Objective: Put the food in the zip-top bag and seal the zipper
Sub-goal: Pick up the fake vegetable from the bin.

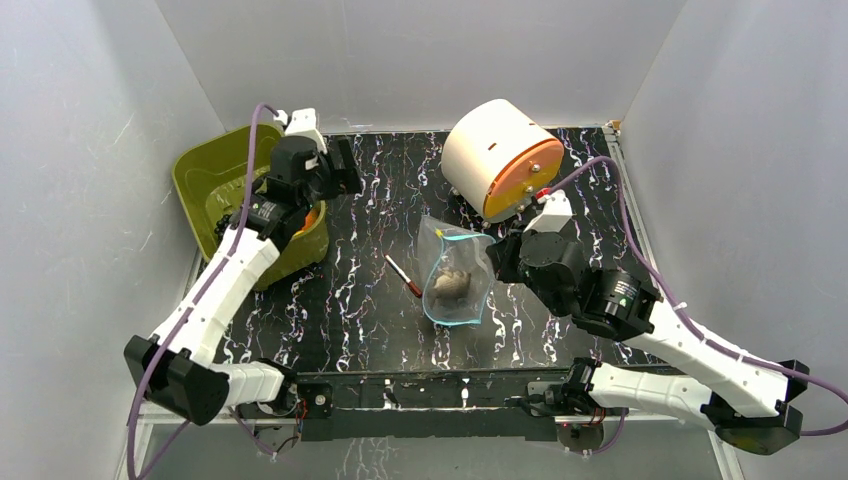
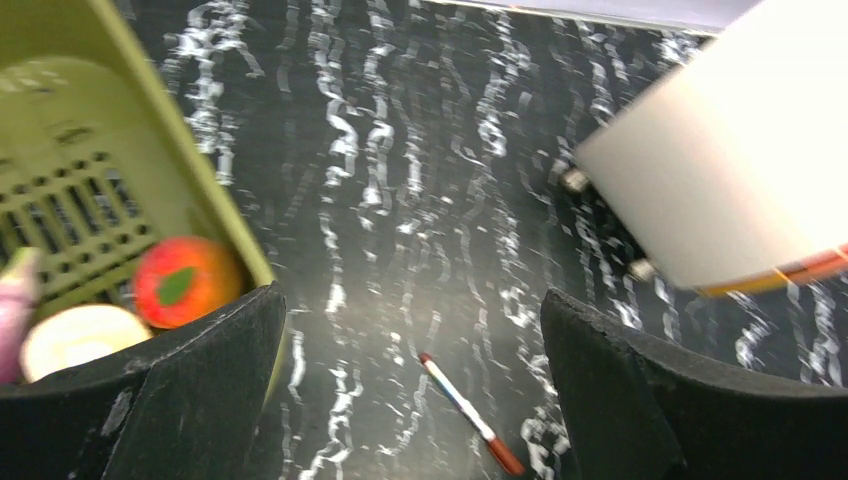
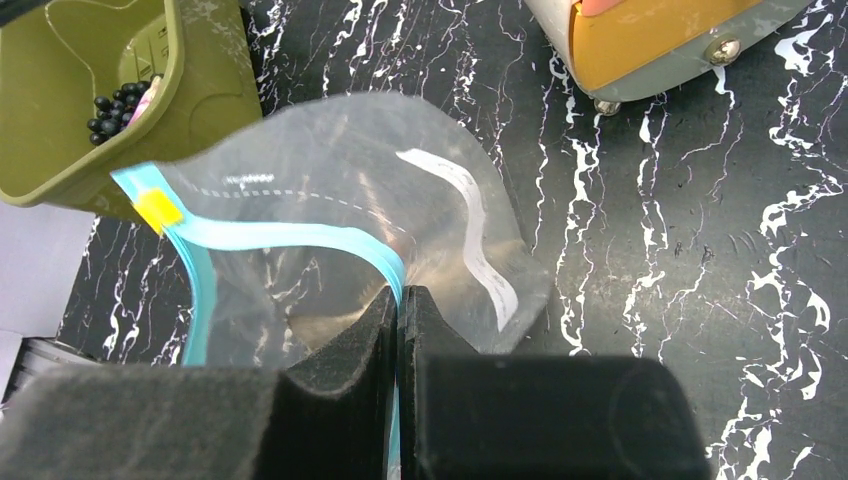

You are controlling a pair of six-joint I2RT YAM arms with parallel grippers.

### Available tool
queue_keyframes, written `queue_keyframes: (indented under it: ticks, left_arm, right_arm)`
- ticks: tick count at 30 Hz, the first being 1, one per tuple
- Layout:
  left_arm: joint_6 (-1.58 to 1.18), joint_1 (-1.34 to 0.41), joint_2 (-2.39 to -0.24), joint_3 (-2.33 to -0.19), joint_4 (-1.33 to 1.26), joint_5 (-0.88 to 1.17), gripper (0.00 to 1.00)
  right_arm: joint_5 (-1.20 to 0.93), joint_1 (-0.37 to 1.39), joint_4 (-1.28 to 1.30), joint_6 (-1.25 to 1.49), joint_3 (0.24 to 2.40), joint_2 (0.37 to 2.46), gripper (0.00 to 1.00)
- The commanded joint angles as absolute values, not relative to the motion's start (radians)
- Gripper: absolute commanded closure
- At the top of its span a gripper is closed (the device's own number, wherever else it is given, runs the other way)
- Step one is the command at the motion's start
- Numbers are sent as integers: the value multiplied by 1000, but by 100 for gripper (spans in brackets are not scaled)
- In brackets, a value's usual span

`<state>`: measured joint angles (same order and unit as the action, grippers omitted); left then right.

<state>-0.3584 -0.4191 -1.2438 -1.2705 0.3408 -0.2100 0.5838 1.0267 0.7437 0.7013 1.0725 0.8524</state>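
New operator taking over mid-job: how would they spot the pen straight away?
Find the black marbled table. Between the olive-green basket and the zip-top bag lies the pen. It is the only thin stick there: white, red-tipped.

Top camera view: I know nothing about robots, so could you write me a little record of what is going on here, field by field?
left gripper: open, empty, at the basket's edge
right gripper: shut on the zip-top bag at its zipper
bag mouth: looks open, not sealed
inside the bag: a greyish food piece
inside the basket: peach, white ball, grapes
on the table: pen, loose beside the bag
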Motion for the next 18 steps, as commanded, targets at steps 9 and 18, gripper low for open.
queue_keyframes:
  ticks: [9,18]
  left_arm:
    - [-322,-74,-1395,-1413,465,-200,16]
    - [-397,63,-1435,-1361,450,-106,20]
  right_arm:
    - [612,1026,722,664,1183,897,100]
    - [600,1026,708,680,1169,899,100]
